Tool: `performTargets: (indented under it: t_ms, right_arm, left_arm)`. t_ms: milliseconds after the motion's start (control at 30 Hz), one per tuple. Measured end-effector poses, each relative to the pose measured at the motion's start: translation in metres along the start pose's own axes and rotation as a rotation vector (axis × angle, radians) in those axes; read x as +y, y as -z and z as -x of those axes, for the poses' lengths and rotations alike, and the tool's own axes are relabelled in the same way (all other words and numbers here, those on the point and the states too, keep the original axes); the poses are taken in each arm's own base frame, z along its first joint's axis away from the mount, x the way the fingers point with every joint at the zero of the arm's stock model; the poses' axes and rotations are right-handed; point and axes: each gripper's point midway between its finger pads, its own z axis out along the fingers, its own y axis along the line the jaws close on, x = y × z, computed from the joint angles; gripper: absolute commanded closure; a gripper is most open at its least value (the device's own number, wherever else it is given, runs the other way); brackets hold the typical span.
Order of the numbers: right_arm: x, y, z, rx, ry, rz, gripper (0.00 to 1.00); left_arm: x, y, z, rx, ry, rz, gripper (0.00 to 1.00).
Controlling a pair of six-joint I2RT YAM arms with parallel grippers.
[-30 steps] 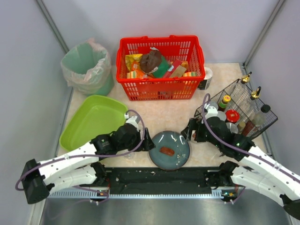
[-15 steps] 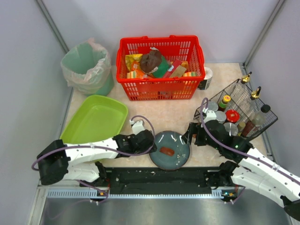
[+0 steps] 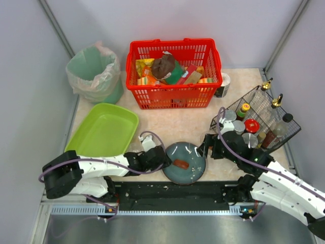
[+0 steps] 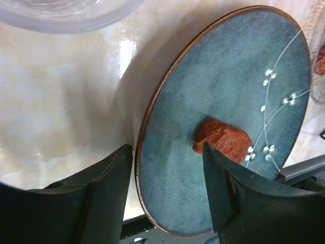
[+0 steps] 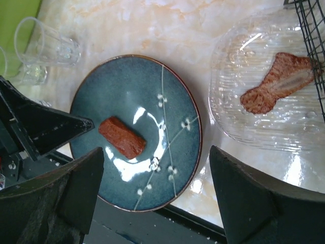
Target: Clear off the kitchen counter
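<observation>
On the pale marble kitchen counter (image 3: 172, 122) near the front rail lies a blue-green plate (image 3: 194, 155) with a red-brown piece of food (image 3: 181, 163) on it. My left gripper (image 3: 161, 158) is low at the plate's left rim. In the left wrist view the left gripper (image 4: 167, 147) is open and straddles the rim of the plate (image 4: 223, 86), one finger outside, one over it beside the food (image 4: 222, 139). My right gripper (image 3: 207, 147) is at the plate's right side. That right gripper (image 5: 155, 152) is wide open above the plate (image 5: 167, 127), holding nothing.
A clear plastic dish (image 5: 238, 51) with a food scrap lies right of the plate. Clear glasses (image 5: 48, 43) stand left of it. Behind are a lime-green tray (image 3: 104, 129), a lined bin (image 3: 94, 71), a red basket (image 3: 172, 94), a white cup (image 3: 223, 84) and a wire rack (image 3: 259, 119) of bottles.
My left arm has dropped lower and reached right to the plate's rim, its jaws narrowing. The right gripper has barely moved.
</observation>
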Motion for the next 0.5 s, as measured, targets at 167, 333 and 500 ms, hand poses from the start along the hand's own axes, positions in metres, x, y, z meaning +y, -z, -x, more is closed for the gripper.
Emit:
performTargets:
  t_ms: [167,333,500]
  right_arm:
    - [-0.007,-0.007,-0.013,0.033,0.005,-0.02,0.19]
    - [-0.013,-0.015,-0.026,0.07,-0.001,-0.034,0.2]
    - [-0.011,-0.017,-0.026,0.066,-0.012,-0.026,0.21]
  left_arm:
    - [-0.006,-0.003,-0.001,-0.011,0.057,-0.064,0.47]
    - [0.001,-0.004,-0.001,-0.024,0.088,-0.101,0.65]
    - [0.006,-0.005,-0.003,-0.027,0.093,-0.104,0.91]
